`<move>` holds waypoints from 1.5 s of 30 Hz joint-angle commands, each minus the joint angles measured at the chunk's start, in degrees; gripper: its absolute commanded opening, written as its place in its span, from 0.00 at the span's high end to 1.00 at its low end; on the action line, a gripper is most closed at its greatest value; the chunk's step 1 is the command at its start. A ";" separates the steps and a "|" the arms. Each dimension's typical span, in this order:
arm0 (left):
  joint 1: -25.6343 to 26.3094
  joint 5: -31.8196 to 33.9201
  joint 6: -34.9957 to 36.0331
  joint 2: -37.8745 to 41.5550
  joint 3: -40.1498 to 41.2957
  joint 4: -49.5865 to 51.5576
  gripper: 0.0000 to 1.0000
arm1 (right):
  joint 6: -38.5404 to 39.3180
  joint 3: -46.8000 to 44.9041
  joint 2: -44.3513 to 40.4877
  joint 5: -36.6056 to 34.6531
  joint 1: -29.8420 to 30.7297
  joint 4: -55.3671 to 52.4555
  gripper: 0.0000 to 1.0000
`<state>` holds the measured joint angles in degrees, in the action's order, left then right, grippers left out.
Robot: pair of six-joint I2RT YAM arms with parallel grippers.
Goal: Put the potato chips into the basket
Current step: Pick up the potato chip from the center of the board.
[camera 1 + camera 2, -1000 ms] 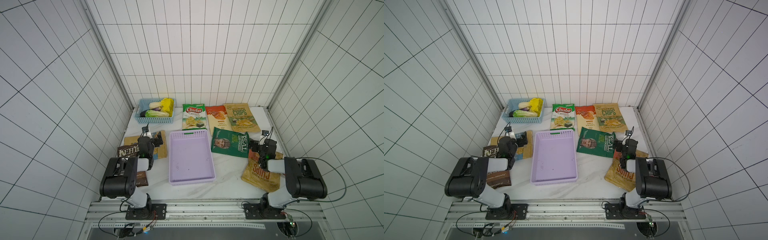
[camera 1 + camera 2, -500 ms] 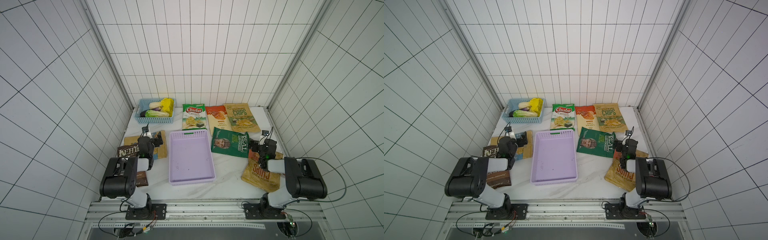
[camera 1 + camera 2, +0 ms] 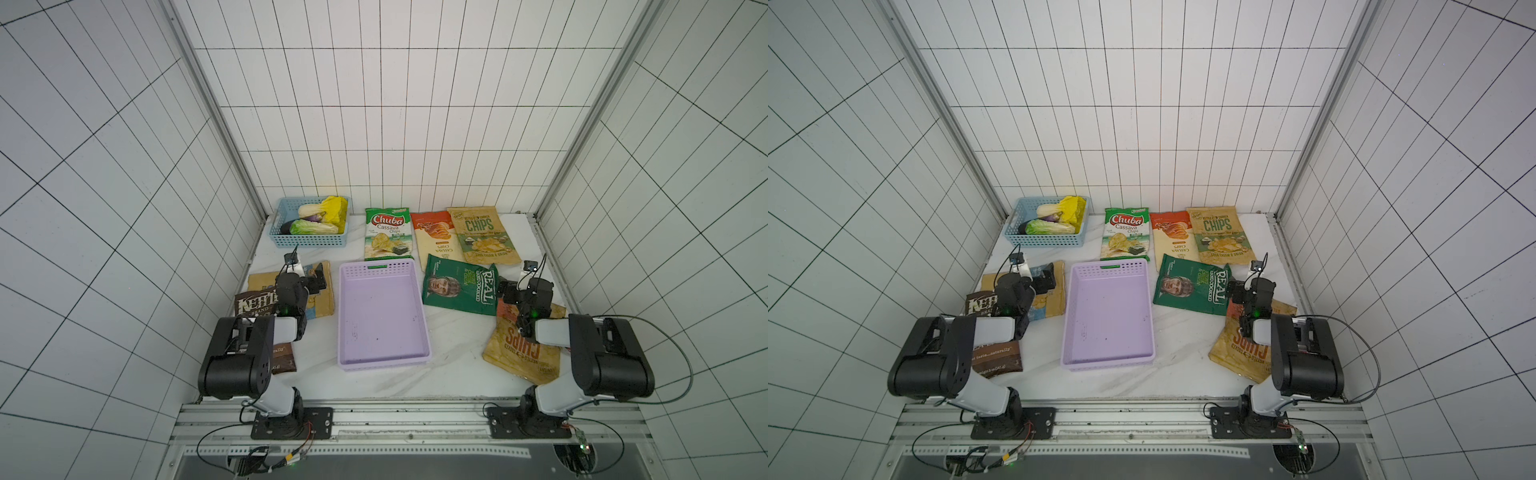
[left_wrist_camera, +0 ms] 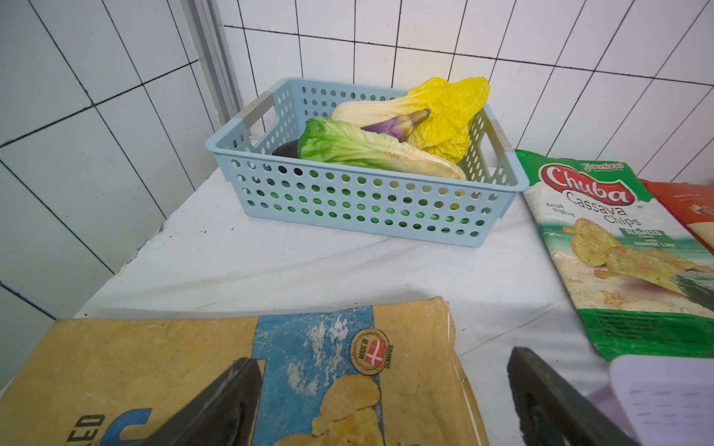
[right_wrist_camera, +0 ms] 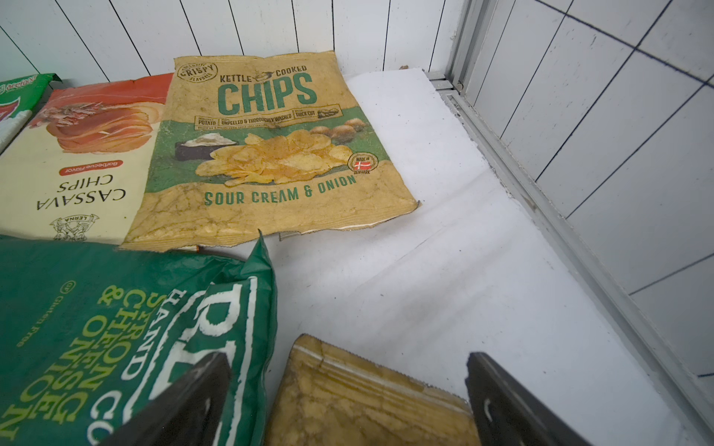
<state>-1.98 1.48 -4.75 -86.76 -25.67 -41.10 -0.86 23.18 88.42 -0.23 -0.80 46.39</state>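
My left gripper (image 4: 382,357) and right gripper (image 5: 347,357) stand with jaws wide apart and empty; nothing has moved in the last second. Under them lie a blue-printed tan bag (image 4: 174,367) and a second tan bag (image 5: 367,405). The lilac basket (image 3: 382,316) in the middle is empty, so I judge the task not yet begun.

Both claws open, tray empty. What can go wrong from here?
1. REAL bag overlaps the orange bag and CHIPS bag: lifting one may drag the others.
2. All lie flat, so the right claw may slip off.
3. Tray is only about twice the size of one bag; a stack could spill.
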 commanded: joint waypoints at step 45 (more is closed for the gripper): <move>2.24 -9.82 3.45 15.81 -32.29 80.83 0.02 | -45.00 27.05 -8.99 -31.39 38.50 -98.56 0.41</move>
<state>0.23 -8.91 -1.15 -71.64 -58.02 40.93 -45.91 51.00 77.97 -33.56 37.17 -54.68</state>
